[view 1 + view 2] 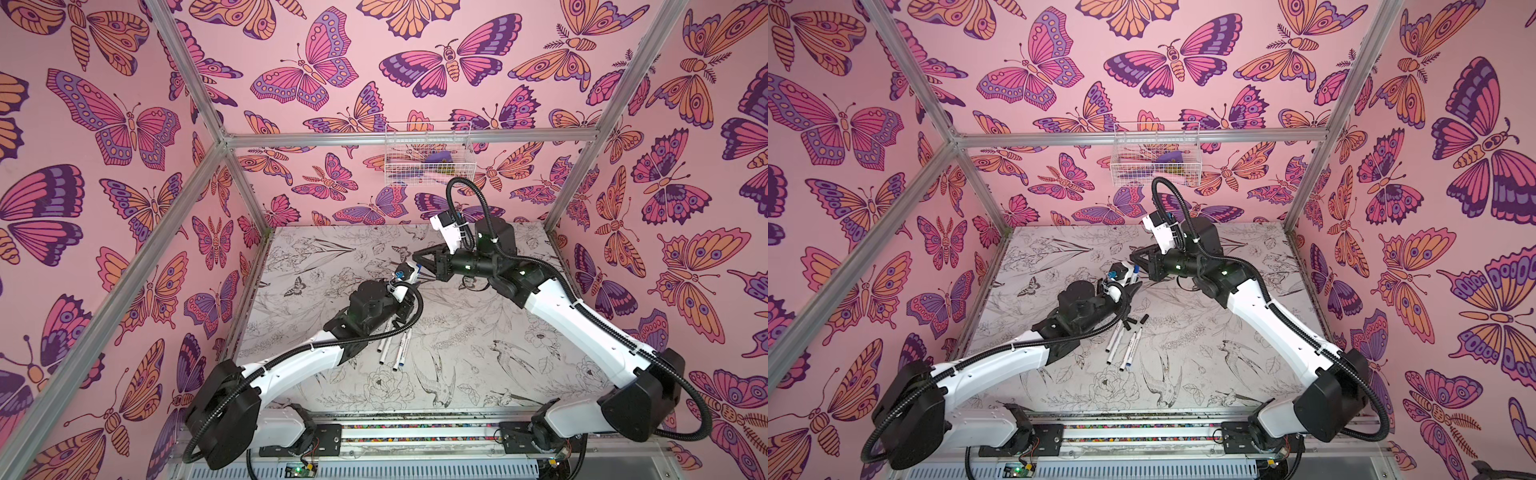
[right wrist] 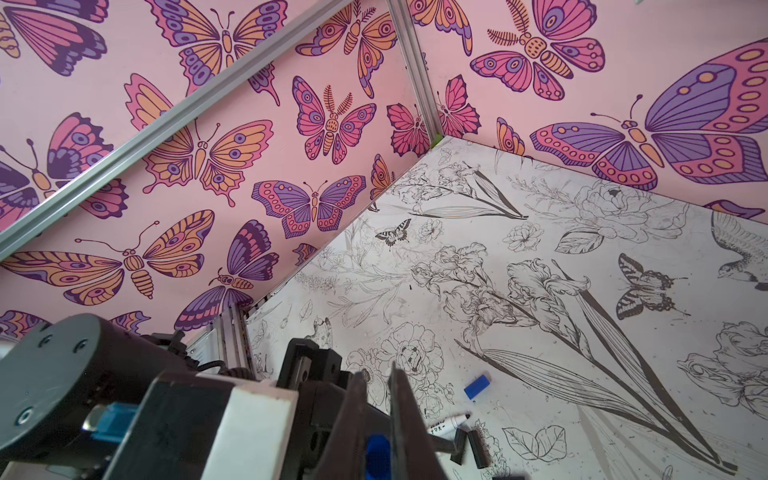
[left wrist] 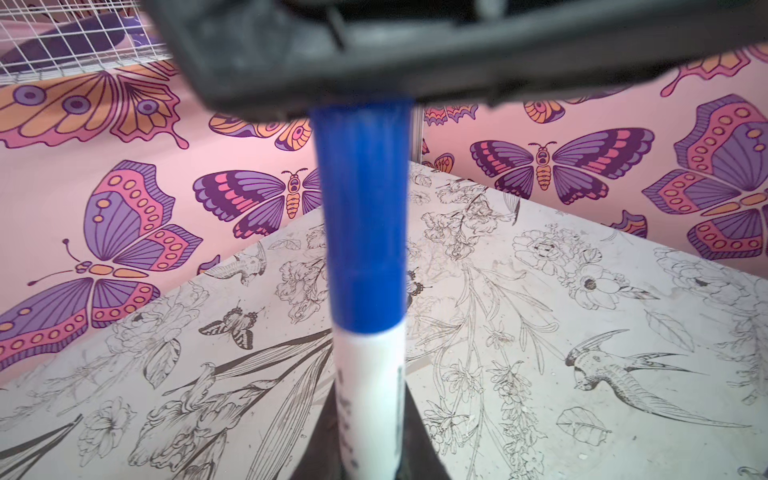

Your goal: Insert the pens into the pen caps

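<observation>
Pen [image 3: 370,399], white barrel, clamped between left fingers [image 3: 322,449], held above desk [image 3: 540,374] near its middle. Blue cap [image 3: 361,208] sits over its tip end; right fingers [image 2: 405,424] are closed tight on the cap's far end. Loose pens [image 1: 1121,345], about four, lie side by side on the desk beside the left forearm, in both top views. Black caps [image 1: 1144,319] lie just beyond their far ends. Loose blue cap [image 2: 477,386] lies apart on the desk.
</observation>
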`<action>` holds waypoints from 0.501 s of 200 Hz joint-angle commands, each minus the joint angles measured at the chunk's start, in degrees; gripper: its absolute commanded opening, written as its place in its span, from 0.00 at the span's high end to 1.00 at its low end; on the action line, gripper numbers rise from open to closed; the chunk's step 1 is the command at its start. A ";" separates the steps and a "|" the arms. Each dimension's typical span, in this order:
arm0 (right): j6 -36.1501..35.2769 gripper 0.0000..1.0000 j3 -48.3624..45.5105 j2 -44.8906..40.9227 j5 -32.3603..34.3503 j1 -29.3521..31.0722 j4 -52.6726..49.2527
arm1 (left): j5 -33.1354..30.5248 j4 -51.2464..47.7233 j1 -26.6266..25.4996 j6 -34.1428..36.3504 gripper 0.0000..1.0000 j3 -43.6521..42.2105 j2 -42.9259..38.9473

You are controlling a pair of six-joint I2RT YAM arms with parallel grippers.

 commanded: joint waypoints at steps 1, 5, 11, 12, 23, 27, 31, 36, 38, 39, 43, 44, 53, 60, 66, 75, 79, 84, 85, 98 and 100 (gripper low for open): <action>-3.46 0.97 -3.17 9.19 -5.44 2.12 -24.40 | 6.32 21.55 -3.30 7.50 1.00 8.37 -4.85; -3.56 0.97 -2.94 9.54 -5.39 2.12 -24.99 | 6.44 21.55 -3.42 7.55 1.00 8.50 -4.85; -3.65 0.98 -2.73 10.07 -5.41 2.12 -25.76 | 6.75 21.55 -3.56 7.49 1.00 8.71 -4.85; -3.69 0.98 -2.68 10.12 -5.39 2.12 -25.88 | 6.80 21.55 -3.58 7.48 1.00 8.72 -4.89; -3.49 0.99 -2.57 10.79 -5.47 2.17 -26.74 | 6.67 21.96 -3.69 7.04 1.00 9.13 -4.98; -3.45 0.99 -2.68 10.90 -5.41 2.16 -26.94 | 6.55 22.76 -3.72 6.66 1.00 9.09 -5.02; -3.54 1.00 -2.65 11.03 -5.40 2.17 -27.12 | 6.34 23.49 -3.70 6.40 1.00 9.08 -5.02; -3.98 1.00 -2.62 11.27 -5.43 2.17 -27.60 | 6.32 24.41 -3.69 5.90 1.00 9.16 -5.04; -4.06 1.00 -2.57 11.34 -5.40 2.13 -27.82 | 6.27 24.74 -3.65 5.65 1.00 9.21 -5.03; -4.21 1.00 -2.56 11.37 -5.39 2.13 -27.88 | 6.21 24.90 -3.62 5.59 1.00 9.28 -5.07; -4.41 1.00 -2.54 11.47 -5.41 2.13 -28.20 | 6.29 25.40 -3.60 5.10 1.00 9.46 -5.02; -4.42 1.00 -2.50 11.57 -5.39 2.13 -28.25 | 6.35 25.50 -3.56 4.92 1.00 9.54 -5.02; -4.74 1.00 -2.31 11.83 -5.46 2.13 -28.76 | 7.55 26.09 -3.02 2.92 1.00 10.31 -4.85; -4.79 1.00 -2.16 12.02 -5.39 2.13 -29.02 | 9.50 26.22 -2.31 0.94 1.00 11.05 -4.73; -4.71 1.00 -2.03 12.24 -5.41 2.16 -29.16 | 11.06 26.59 -1.53 -1.63 1.00 11.62 -4.46; -4.70 1.00 -1.89 12.38 -6.89 2.17 -29.18 | 13.71 28.26 0.15 -6.46 1.00 12.13 -3.95; -4.70 1.00 -1.85 12.43 -7.13 2.19 -29.13 | 14.75 29.36 0.86 -8.87 1.00 12.28 -3.68; -4.70 1.00 -1.73 12.43 -7.07 2.21 -29.15 | 15.79 30.81 1.85 -11.48 1.00 12.44 -3.22; -4.75 1.00 -1.70 12.44 -7.06 2.21 -29.16 | 16.06 31.06 2.02 -11.94 1.00 12.47 -3.15; -4.94 1.00 -1.65 12.28 -6.99 2.18 -29.19 | 18.11 33.48 3.84 -17.64 1.00 13.09 -2.31; -5.01 1.00 -1.54 12.25 -6.97 2.14 -29.20 | 18.23 33.62 4.04 -18.12 1.00 13.16 -2.30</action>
